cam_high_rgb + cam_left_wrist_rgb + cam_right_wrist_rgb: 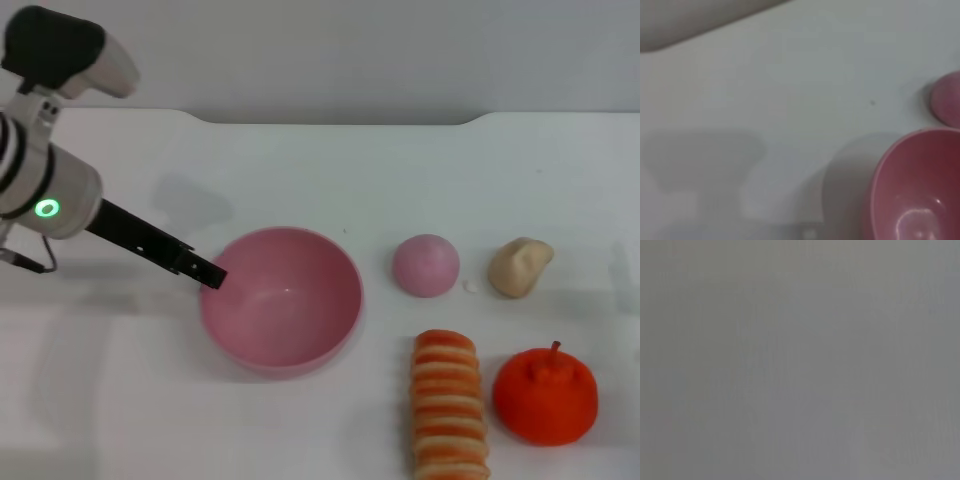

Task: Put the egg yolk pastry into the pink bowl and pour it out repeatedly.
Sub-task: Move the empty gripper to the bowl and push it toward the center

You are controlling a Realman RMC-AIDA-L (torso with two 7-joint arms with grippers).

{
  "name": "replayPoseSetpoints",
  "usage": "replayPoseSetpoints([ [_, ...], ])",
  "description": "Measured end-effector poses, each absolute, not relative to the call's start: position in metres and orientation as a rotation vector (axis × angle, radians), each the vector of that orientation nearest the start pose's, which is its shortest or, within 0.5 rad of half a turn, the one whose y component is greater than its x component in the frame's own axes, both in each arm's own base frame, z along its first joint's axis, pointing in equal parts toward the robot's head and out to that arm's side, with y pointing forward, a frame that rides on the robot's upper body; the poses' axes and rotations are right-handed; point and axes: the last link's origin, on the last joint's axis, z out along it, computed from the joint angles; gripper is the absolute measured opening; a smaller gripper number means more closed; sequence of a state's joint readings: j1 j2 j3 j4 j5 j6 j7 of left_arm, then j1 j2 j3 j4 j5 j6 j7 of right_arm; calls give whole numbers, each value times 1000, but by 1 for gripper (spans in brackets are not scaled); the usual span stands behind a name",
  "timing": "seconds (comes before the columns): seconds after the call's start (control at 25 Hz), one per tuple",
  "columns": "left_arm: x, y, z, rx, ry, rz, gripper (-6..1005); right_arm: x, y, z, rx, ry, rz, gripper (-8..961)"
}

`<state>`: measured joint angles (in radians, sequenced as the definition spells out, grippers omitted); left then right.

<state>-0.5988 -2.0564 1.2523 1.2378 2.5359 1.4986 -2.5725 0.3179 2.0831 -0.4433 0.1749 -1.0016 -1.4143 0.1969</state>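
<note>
The pink bowl [285,335] stands upright and empty at the middle of the white table; its rim also shows in the left wrist view [880,175]. My left gripper [212,277] reaches in from the left and is open above the table near the bowl's left rim. The egg yolk pastry [519,266], a pale beige lumpy bun, lies on the table far to the right of the bowl, apart from it. My right gripper is out of view; the right wrist view shows only plain grey.
A small pink dome [426,265] sits between bowl and pastry, also in the left wrist view [947,97]. A striped orange-and-cream bread roll [450,405] and an orange persimmon-like fruit [545,395] lie at the front right. A tiny white crumb [470,286] lies beside the dome.
</note>
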Motion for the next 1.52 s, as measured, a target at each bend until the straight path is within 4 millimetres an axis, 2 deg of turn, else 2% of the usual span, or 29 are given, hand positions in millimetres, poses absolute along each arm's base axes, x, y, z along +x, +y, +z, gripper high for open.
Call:
replayPoseSetpoints([
  [0.36, -208, 376, -5, -2513, -1160, 374, 732, 365, 249, -21, -1522, 657, 706, 540],
  [0.8, -218, 370, -29, -2532, -1136, 465, 701, 366, 244, -23, -1517, 667, 708, 540],
  [1.16, -220, 370, -33, -2531, -1154, 463, 676, 366, 243, -24, -1519, 667, 708, 540],
  [1.32, -219, 370, -32, -2524, -1169, 457, 465, 366, 243, -24, -1521, 666, 708, 540],
  [1.52, -218, 372, -31, -2506, -1197, 446, 272, 366, 243, -24, -1522, 665, 707, 539],
])
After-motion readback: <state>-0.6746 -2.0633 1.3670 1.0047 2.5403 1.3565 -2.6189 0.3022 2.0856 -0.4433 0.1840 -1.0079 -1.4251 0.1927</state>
